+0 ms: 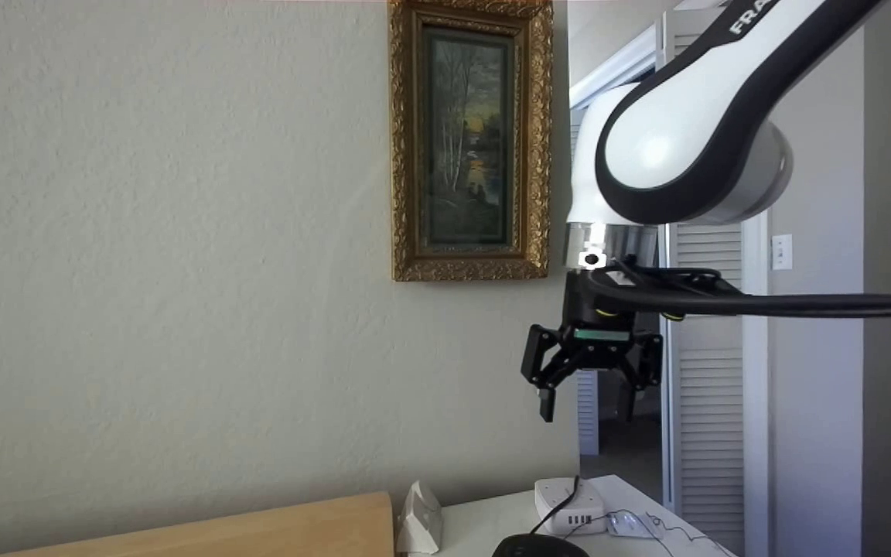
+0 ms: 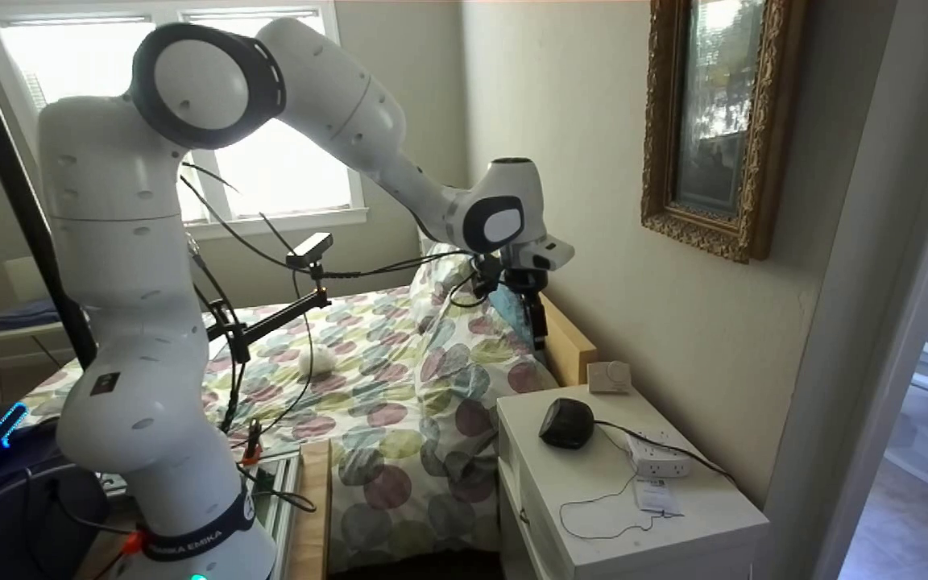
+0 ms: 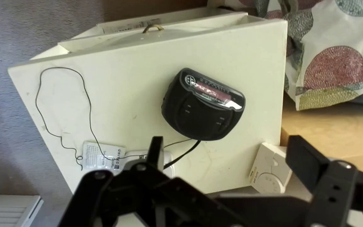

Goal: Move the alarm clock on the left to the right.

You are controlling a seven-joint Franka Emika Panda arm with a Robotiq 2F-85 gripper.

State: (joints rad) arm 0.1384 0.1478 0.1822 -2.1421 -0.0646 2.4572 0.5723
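Note:
The black alarm clock (image 3: 203,110) sits on the white nightstand (image 3: 131,107) with its cord attached. It also shows in both exterior views (image 1: 540,547) (image 2: 567,424), cut off by the bottom edge in one of them. In the wrist view its display faces the drawer side. My gripper (image 1: 586,408) is open and empty, well above the nightstand. In the wrist view the gripper's fingers (image 3: 227,150) stand wide apart, with bare nightstand top and a small white box between and beyond them. The clock lies beyond the fingertips, untouched.
The white box with a round dial (image 3: 271,170) leans by the wall near the wooden headboard (image 2: 573,342). A white power strip (image 2: 661,457), a small packet (image 3: 102,154) and thin cords lie on the nightstand. A gold picture frame (image 1: 470,268) hangs on the wall.

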